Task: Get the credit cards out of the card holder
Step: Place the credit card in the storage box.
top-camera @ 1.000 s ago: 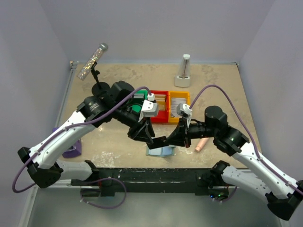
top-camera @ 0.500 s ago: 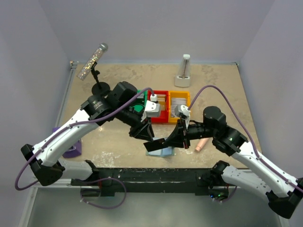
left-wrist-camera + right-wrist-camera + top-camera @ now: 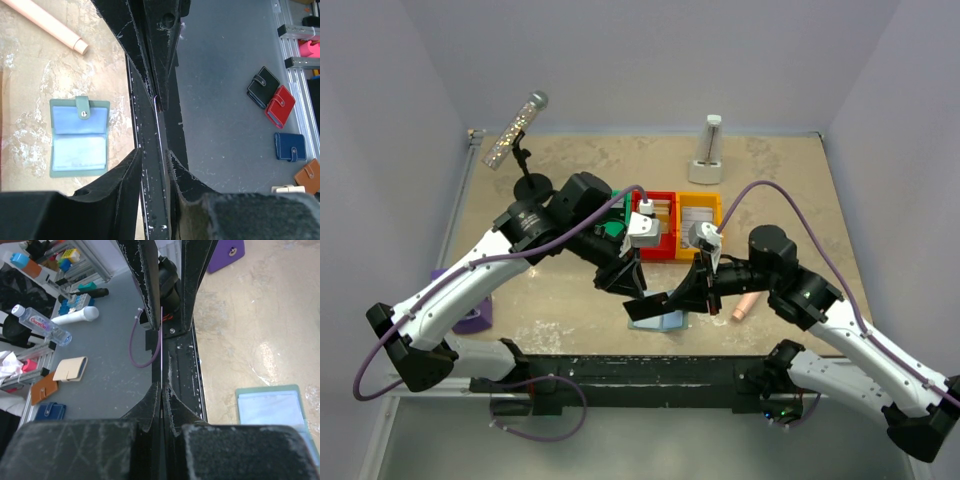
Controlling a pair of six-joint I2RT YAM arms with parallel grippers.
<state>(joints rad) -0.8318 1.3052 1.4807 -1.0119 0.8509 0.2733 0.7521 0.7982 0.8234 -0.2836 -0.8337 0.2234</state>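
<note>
The card holder (image 3: pixel 660 321) lies open and flat near the table's front edge; it also shows in the left wrist view (image 3: pixel 79 137) and the right wrist view (image 3: pixel 272 412). One dark credit card (image 3: pixel 653 300) hangs in the air above it, seen edge-on as a thin line (image 3: pixel 161 125) (image 3: pixel 161 340). My right gripper (image 3: pixel 677 297) (image 3: pixel 162 385) is shut on one end of the card. My left gripper (image 3: pixel 632 287) (image 3: pixel 152 155) faces it with its jaws slightly apart around the card's other end. Other cards are not visible.
A pink tube (image 3: pixel 744 306) lies right of the wallet. Green (image 3: pixel 610 226), red (image 3: pixel 657 225) and yellow (image 3: pixel 698 213) bins stand behind the grippers. A white stand (image 3: pixel 707 152) and a glitter tube (image 3: pixel 515 130) are at the back, a purple object (image 3: pixel 472 315) at the left edge.
The left gripper has moved slightly down, and the right gripper has shifted slightly left with the card. Little has moved in the last half second.
</note>
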